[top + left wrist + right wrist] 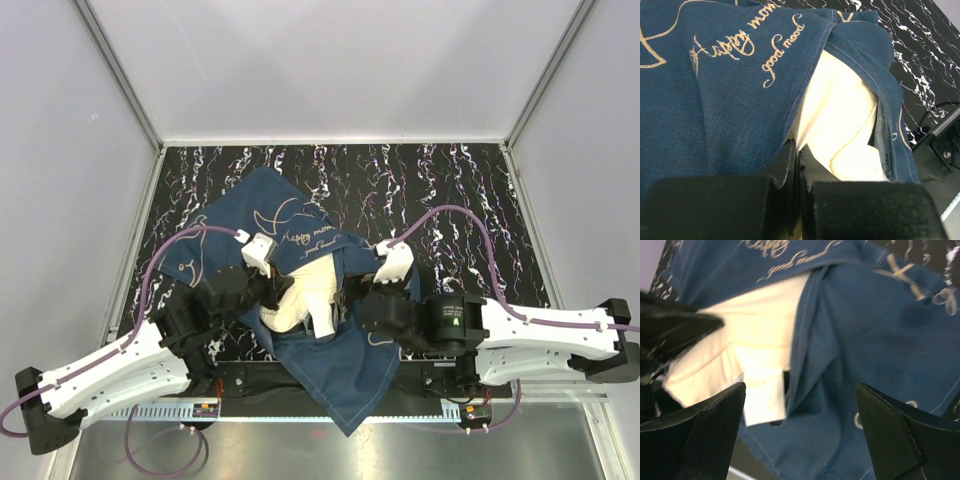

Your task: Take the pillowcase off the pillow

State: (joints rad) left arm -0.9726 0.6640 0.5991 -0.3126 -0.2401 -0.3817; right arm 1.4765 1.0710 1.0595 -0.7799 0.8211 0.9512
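Pillowcase (345, 372): navy blue w/ pale gold outline drawings. Cursive lettering in the same gold lies just beyond the left jaws, incl. "good mood". Hem stitching is light blue. Pillow (300, 295): plain cream, directly in front of the left jaws and to the left of the right jaws. Its tag (765, 400) is white, close to the right jaws' left finger. Surface (450, 190): black w/ white marble-like streaks. Both jaws are black. Left arm (110, 375) and right arm (545, 345) are white, cables (470, 215) purple.
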